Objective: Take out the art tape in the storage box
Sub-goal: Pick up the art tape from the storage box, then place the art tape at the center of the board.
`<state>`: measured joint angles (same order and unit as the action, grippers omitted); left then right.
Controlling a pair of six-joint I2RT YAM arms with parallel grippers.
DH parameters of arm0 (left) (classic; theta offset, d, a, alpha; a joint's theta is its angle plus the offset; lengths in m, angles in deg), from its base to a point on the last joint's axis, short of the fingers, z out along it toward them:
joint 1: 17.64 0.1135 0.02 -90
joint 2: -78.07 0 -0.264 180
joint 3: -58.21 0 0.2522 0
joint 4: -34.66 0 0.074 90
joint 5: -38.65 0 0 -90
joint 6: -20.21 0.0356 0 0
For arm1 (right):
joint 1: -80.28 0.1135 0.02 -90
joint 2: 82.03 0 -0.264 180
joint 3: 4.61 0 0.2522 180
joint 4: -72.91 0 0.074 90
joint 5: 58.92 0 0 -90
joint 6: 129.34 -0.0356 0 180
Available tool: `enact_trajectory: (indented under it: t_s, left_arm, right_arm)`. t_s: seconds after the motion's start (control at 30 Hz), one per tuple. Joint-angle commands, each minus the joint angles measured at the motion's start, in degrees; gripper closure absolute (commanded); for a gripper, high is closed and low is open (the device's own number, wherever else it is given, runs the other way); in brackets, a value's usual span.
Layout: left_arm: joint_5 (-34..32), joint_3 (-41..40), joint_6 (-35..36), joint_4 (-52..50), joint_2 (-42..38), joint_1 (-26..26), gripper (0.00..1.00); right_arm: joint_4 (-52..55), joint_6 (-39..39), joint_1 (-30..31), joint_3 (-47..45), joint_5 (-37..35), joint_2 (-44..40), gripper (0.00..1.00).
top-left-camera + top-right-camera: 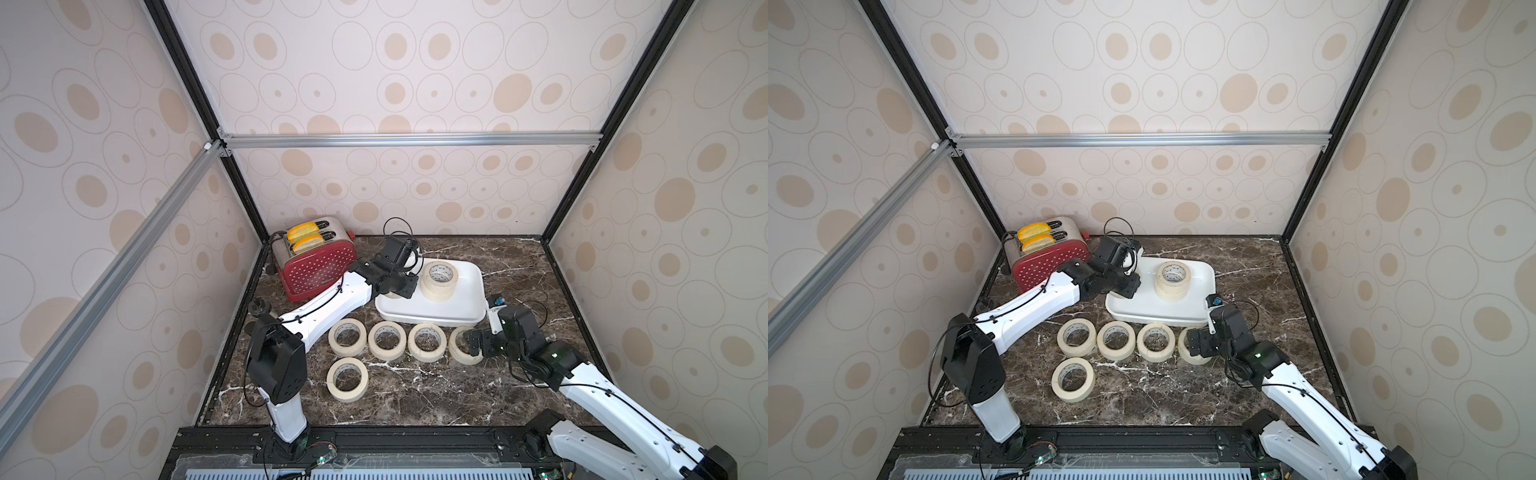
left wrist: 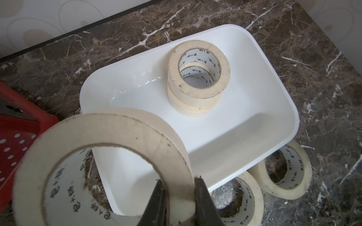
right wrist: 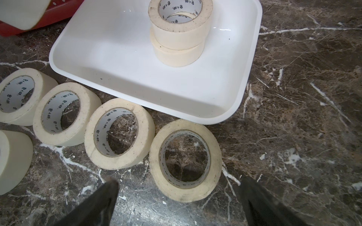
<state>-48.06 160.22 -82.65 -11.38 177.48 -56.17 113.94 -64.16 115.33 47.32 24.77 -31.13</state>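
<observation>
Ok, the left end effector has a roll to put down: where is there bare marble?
Bare marble lies beside the lone front roll, in front of the row of four rolls, and between the storage box and the far wall. Crowded: the strip from box to row, and by the toaster.

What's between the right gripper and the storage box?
One art tape roll lying flat, ahead of the right gripper, by the storage box rim; right wrist view.

Both top views look steeply down from high at the front onto the whole surface point(image 1: 415, 395). Each wrist view sits close above it, and all four share the storage box point(image 2: 254, 127) and its stacked art tape point(image 2: 197, 93).
</observation>
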Motion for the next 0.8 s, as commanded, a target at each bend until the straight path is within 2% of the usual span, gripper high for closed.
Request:
enact_trajectory:
  t_s: [0.0,0.23,0.63,0.77]
  left_arm:
    - [-1.5,-1.5,-0.8,-0.2,-5.0,-1.4,0.83]
    - [-0.1,-9.0,-2.5,-1.5,-13.2,-2.7,0.83]
    - [13.8,-20.9,-6.6,-6.7,-20.2,-5.7,0.85]
    - [14.7,-23.3,-7.8,-8.4,-21.0,-9.2,0.86]
  right_arm:
    - [-1.3,0.9,-0.6,-0.1,-0.2,0.8,0.0]
    - [-2.3,1.6,-1.4,0.4,0.2,2.5,0.0]
    - [-4.2,2.1,-4.3,0.5,1.9,4.0,0.0]
    - [-3.8,3.1,-5.7,0.9,1.7,4.2,0.0]
